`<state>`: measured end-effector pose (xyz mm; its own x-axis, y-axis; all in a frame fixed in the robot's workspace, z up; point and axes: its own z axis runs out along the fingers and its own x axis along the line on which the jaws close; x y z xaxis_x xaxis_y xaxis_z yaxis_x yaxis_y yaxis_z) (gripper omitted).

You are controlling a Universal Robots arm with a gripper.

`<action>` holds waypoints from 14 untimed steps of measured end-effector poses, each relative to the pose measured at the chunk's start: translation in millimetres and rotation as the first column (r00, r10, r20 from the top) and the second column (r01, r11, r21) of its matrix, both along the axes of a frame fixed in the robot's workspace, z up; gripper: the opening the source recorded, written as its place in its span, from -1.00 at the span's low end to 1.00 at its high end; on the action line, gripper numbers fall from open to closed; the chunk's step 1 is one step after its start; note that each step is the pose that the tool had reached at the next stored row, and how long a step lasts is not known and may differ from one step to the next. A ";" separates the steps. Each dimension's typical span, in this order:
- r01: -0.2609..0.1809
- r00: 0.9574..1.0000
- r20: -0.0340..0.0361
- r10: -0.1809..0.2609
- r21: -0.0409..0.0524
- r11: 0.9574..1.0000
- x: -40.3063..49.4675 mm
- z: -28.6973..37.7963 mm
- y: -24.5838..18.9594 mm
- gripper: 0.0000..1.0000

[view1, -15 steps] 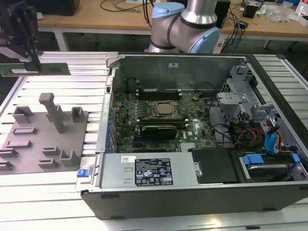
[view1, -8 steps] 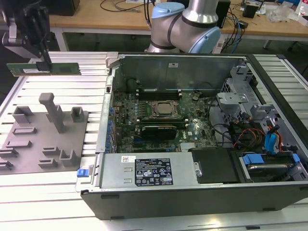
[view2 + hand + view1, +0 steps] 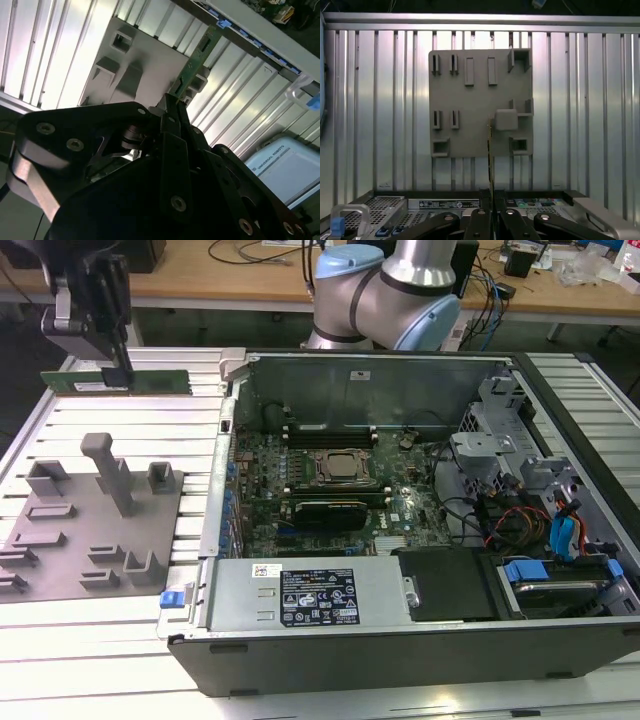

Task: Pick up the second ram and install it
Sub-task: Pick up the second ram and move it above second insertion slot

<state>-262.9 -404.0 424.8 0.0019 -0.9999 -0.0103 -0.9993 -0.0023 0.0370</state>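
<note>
Pick-up done, by the look of it; install not yet. Carry stage, judging from the layout. Gripped in the claw (image 3: 117,377): the ram (image 3: 160,382), pinched near its middle from above, long edge level, held clear above the table (image 3: 100,650) at the far end of the exterior view's left.

In the second wrist view, claw (image 3: 172,107) nipped narrow on the strip's near edge, ram (image 3: 198,57) running away from the fingers over the tray (image 3: 150,70). In the first wrist view, ram (image 3: 490,150) seen edge-on as a thin line out from the claw (image 3: 490,192), above the tray (image 3: 470,100).

Well apart from the goal: motherboard (image 3: 260,455) inside the open case (image 3: 380,640) on the exterior view's right, with black slots (image 3: 330,430) beside the socket (image 3: 340,468). No telling the free slot from here.

Seating likely calls for crossing the case wall without clipping it, keeping the strip parallel to the slots, and pressing straight and evenly on both ends.

Pose: claw pointing straight down, high over the table's far corner; arm (image 3: 385,285) bent at the back, behind the case.
</note>
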 end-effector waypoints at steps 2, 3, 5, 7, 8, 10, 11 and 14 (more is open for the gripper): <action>0.000 1.000 0.000 0.000 0.000 1.000 3.1 0.0 0.2 -0.73; 0.000 1.000 0.000 0.000 0.000 1.000 5.5 0.0 0.3 -0.73; 0.000 1.000 0.000 0.000 0.000 1.000 14.3 -0.1 1.2 -0.73; 0.000 1.000 0.000 0.000 0.000 1.000 19.4 -0.1 1.6 -0.73; 0.000 1.000 0.000 0.000 0.000 1.000 21.9 -0.2 1.8 -0.73; 0.000 1.000 -0.001 0.000 0.000 1.000 25.2 -0.2 2.0 -0.73; 0.000 1.000 -0.001 0.000 0.000 1.000 26.5 -0.2 2.1 -0.73; 0.000 1.000 -0.001 0.000 0.000 1.000 30.5 -0.3 2.4 -0.73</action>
<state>-232.3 -401.6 424.4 0.0020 -0.9999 -0.0103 -0.9993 -0.0024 0.0376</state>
